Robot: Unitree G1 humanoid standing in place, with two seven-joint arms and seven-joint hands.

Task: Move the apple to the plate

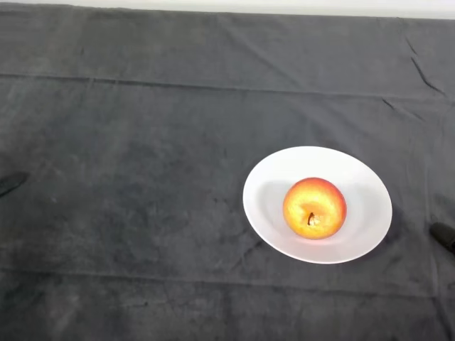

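Note:
A red and yellow apple [314, 207] rests in the middle of a white plate [277, 174], its stem end facing up. The plate lies on the dark cloth, right of centre. Only a small black tip of my left hand [11, 182] shows at the view's left edge, well above the cloth and far from the plate. It touches nothing, and the rest of the hand is out of frame.
Another small black shape [444, 236] pokes in at the right edge, just right of the plate. The dark cloth [142, 142] covers the whole table, with creases running across it. The table's far edge [227, 8] lies along the top.

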